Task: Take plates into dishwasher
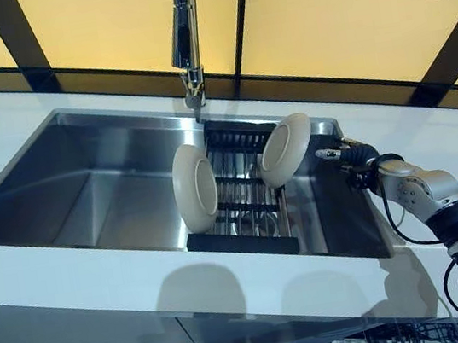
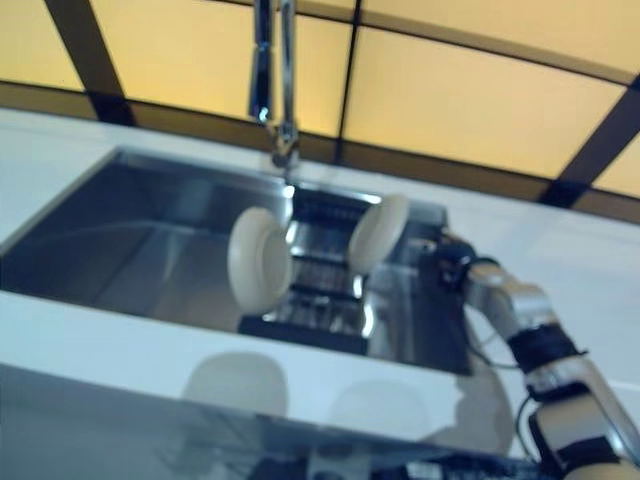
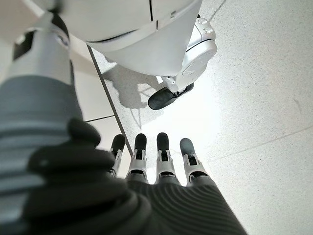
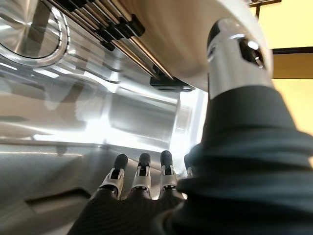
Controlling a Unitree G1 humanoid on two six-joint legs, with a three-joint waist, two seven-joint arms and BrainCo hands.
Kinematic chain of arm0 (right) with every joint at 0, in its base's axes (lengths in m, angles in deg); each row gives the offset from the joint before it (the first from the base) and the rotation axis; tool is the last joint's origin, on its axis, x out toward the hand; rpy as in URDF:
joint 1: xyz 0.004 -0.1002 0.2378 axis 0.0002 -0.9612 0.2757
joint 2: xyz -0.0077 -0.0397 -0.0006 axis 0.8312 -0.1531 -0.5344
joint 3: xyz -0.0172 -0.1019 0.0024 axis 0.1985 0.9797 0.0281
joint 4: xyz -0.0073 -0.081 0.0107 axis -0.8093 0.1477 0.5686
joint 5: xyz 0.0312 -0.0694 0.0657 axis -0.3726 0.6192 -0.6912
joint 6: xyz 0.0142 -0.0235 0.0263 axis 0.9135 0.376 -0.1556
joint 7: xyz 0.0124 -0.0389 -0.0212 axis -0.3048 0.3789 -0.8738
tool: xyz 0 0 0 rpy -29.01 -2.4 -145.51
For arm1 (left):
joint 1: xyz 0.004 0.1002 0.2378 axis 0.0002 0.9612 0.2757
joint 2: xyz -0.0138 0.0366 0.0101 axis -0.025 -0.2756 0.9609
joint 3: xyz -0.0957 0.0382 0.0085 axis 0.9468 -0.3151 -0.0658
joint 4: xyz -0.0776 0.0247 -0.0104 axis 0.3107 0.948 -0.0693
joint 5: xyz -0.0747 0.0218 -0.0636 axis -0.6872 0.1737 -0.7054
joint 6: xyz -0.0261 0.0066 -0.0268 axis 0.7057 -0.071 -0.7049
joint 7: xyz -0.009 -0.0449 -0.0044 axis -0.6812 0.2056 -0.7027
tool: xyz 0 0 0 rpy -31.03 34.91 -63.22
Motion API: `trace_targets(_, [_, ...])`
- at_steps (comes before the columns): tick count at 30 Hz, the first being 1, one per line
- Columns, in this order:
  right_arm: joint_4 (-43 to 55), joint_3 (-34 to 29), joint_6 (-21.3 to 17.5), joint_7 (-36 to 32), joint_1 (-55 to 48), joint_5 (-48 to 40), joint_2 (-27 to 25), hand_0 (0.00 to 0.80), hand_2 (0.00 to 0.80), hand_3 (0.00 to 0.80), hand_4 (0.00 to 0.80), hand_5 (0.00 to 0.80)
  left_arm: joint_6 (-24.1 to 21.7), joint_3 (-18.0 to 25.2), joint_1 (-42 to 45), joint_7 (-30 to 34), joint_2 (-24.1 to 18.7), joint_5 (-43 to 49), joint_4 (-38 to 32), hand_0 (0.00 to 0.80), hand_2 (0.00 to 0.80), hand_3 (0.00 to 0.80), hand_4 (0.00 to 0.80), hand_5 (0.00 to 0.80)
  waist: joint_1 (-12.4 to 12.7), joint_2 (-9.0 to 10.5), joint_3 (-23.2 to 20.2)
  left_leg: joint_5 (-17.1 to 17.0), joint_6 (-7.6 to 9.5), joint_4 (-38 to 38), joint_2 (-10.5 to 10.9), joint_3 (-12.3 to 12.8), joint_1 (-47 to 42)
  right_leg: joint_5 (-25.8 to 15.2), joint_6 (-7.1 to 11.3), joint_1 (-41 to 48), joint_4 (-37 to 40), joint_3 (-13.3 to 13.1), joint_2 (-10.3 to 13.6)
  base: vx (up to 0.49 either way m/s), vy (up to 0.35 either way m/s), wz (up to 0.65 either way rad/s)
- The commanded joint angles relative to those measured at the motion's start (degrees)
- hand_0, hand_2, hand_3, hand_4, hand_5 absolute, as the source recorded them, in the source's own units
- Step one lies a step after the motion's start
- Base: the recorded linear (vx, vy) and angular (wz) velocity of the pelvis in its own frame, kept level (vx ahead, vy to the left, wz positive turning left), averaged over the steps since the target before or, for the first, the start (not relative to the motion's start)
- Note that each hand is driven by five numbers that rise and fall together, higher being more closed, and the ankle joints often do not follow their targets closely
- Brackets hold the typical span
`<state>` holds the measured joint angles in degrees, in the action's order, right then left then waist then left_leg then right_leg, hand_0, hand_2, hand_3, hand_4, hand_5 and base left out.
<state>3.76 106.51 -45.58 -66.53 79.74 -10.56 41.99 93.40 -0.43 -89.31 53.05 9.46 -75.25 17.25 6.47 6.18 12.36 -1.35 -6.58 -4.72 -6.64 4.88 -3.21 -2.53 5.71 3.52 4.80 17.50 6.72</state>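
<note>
Notice, you had two round cream-white ceramic plates standing on edge in the black slatted drying rack (image 1: 241,195) that sat across the right part of the brushed stainless-steel sink (image 1: 86,193). The left plate (image 1: 195,187) leaned at the rack's 9 o'clock side, its convex underside turned toward the rack's middle; the right plate (image 1: 286,149) tilted at the rack's 2 o'clock corner, its rim rising above the sink's edge. Both looked clean and unchipped, and they stood well apart with bare rack bars between them.

Your right hand (image 1: 340,155) reached in from 3 o'clock, just beside the right plate's outer rim. In its wrist view the fingers (image 4: 141,171) were straight and relaxed, curled round nothing, with the plate's pale inner face looming close by the thumb (image 4: 234,54); you could not tell whether thumb and plate touched. Your left hand (image 3: 156,166) hung low over the speckled grey floor (image 3: 254,98), fingers straight and empty.

For room, the sink basin lay open toward 9 o'clock of the rack. The chrome tap (image 1: 184,31) hung over the rack's 12 o'clock end, close above the gap between the plates. The white countertop (image 1: 72,273) ran along the sink's 6 o'clock edge.
</note>
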Motion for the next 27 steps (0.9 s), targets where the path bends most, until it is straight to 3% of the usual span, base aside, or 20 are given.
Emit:
trace_targets(1, [2.0, 2.5, -2.9, 0.8, 7.9, -0.7, -0.2, 0.000, 0.000, 0.000, 0.000, 0.000, -0.8, -1.6, -1.0, -0.5, -2.5, -0.8, 0.2, 0.000, 0.000, 0.000, 0.000, 0.000, 2.0, 2.85, 1.0, 2.5, 1.40, -0.2, -0.6, 0.0, -0.5, -4.9, 6.10, -4.7, -2.2, -0.1, 4.7, -0.016, -0.015, 0.05])
trace_targets(27, [2.1, 3.5, -2.9, 3.2, 11.4, -1.8, 0.4, 0.000, 0.000, 0.000, 0.000, 0.000, -1.2, -2.3, -0.2, -0.8, -2.3, -0.8, 0.1, 0.000, 0.000, 0.000, 0.000, 0.000, 3.1, 2.96, 1.3, 2.0, 0.98, -0.3, -0.5, -0.1, -0.3, -4.7, 5.64, -2.8, -0.9, 0.9, 4.1, -0.002, 0.000, 0.00])
